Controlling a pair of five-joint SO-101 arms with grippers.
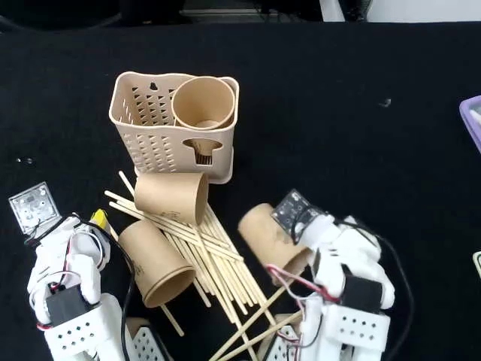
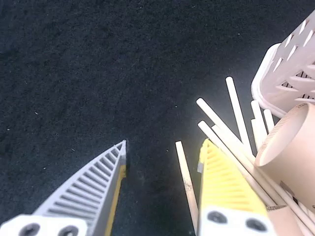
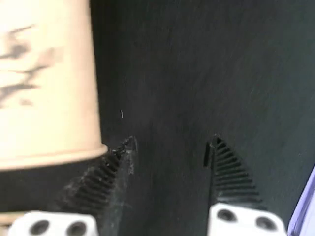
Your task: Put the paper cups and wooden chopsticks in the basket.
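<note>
A beige slotted basket (image 1: 150,128) stands at the back with one paper cup (image 1: 203,101) upright inside it. Three more paper cups lie on their sides: one in front of the basket (image 1: 171,197), one lower left (image 1: 154,262), one by the right arm (image 1: 269,239). Wooden chopsticks (image 1: 207,259) are spread in a pile under and between them. My left gripper (image 2: 165,147) is open just above the cloth at the pile's left edge, with one chopstick (image 2: 186,177) lying between its fingers. My right gripper (image 3: 172,142) is open, and the cup (image 3: 44,83) sits just outside one finger.
The table is covered with black cloth (image 1: 338,135). A purple container (image 1: 472,120) sits at the right edge. The left arm (image 1: 68,293) and right arm (image 1: 346,278) stand at the front, with open cloth to the right of the basket.
</note>
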